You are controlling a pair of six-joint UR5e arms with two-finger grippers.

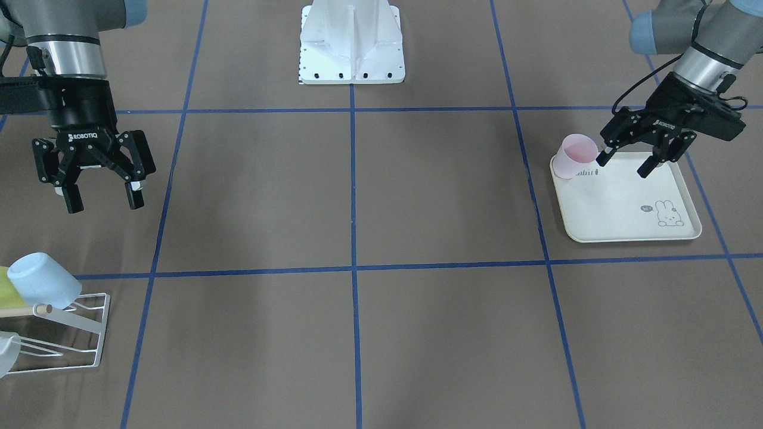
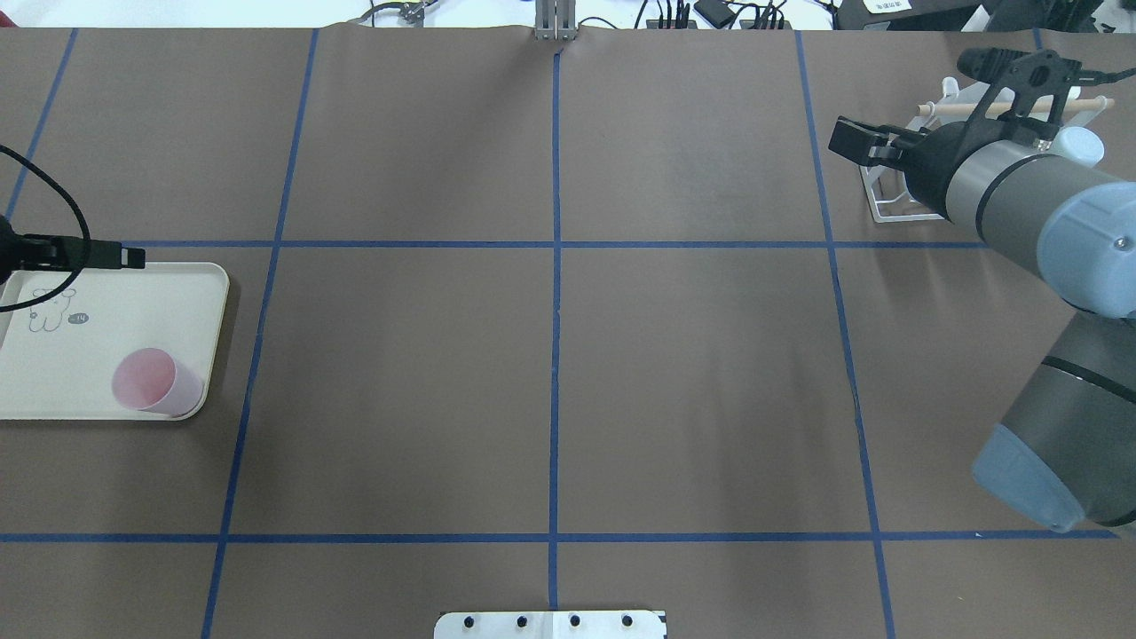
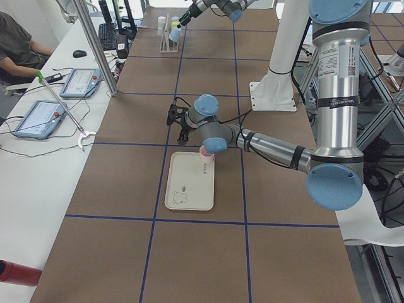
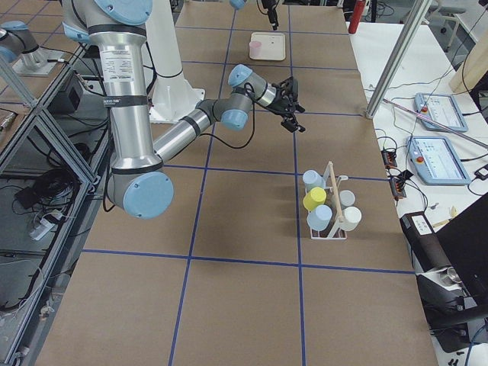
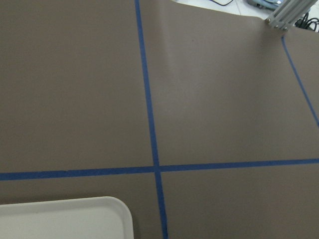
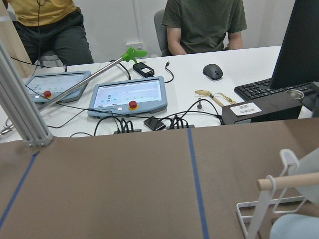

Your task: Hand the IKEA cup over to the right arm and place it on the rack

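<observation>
Standing mouth-up at one corner of the cream tray (image 1: pixel 620 202), the corner nearest the robot and the table's middle, the pink cup (image 1: pixel 575 156) lay outside the spread fingers of the left gripper (image 1: pixel 624 165). In the front-facing view one fingertip (image 1: pixel 603 158) looked just beside the rim, but the overhead view put that gripper over the tray's far edge, apart from the cup, so nothing was grasped and the gap between the fingers held only air above the tray. The cup was pale, translucent pink, plain and smooth, tapering from a wide rim to a narrower base, with no handle. A small rabbit drawing (image 1: pixel 669 214) marked the tray's opposite corner. Across the table the right arm (image 2: pixel 1012 191) reached out with the right gripper (image 1: pixel 105 202) hanging above the brown surface, its fingers released wide and carrying nothing. Close by stood the rack (image 1: pixel 39 309), white wire with a light wooden dowel, bearing a light-blue cup (image 1: pixel 43 281) tipped on a prong and a yellow-green cup (image 1: pixel 3 280) beside it at the picture's edge; in the overhead view the right arm's wrist covered part of the rack. Blue tape lines (image 1: pixel 353 190) divided the tabletop into squares, and the white robot base (image 1: pixel 351 42) sat at the robot's side of the table, midway along it. Beyond the table two seated people (image 6: pixel 204 25) sat at a white desk with two tablets (image 6: pixel 130 94).
</observation>
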